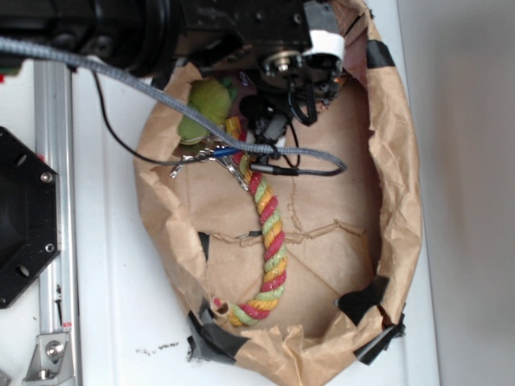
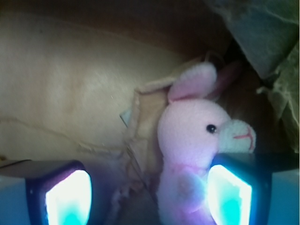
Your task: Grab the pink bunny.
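The pink bunny [image 2: 190,136] lies on brown paper in the wrist view, its white snout pointing right and its darker ears up. My gripper [image 2: 149,199] is open, jaws wide apart. The bunny's body sits between the fingers, right against the right finger [image 2: 229,197]; the left finger [image 2: 68,199] is well clear of it. In the exterior view the gripper [image 1: 275,127] hangs low at the top of the paper bag [image 1: 394,185], and the arm hides the bunny.
A fuzzy green plush toy [image 1: 205,108] lies at the bag's top left. A red-yellow-green twisted rope [image 1: 269,233] runs down the bag's middle. Crumpled bag walls surround the gripper. Grey cables [image 1: 241,145] cross the bag. A metal rail [image 1: 56,201] stands at left.
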Available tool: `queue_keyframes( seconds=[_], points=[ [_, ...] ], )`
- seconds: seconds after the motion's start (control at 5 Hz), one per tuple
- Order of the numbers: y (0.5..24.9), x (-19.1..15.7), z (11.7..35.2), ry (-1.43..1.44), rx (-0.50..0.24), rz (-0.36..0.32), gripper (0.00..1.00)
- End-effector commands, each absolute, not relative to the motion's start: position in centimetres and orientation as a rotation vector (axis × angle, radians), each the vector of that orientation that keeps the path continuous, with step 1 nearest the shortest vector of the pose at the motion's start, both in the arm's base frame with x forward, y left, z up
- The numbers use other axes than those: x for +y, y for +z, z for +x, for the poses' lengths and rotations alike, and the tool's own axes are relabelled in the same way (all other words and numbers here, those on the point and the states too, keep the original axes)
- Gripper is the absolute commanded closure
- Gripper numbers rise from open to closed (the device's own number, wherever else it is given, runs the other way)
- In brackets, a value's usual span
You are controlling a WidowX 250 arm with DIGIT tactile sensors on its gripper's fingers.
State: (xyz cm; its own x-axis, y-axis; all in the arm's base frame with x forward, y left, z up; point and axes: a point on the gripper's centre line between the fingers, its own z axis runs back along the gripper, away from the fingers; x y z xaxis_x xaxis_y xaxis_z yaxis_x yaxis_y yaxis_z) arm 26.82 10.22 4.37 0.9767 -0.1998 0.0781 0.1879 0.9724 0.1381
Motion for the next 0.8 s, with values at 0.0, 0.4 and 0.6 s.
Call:
queue_keyframes(
  seconds=[0.0, 0.4, 0.6],
  points=[
    [1.86, 12.64, 28.43, -0.181, -0.030, 0.141, 0.00],
    [1.40, 12.30, 29.17, -0.213, -0.029, 0.144, 1.00],
    [2.08, 11.66, 28.96, -0.229, -0.042, 0.131, 1.00]
  ],
)
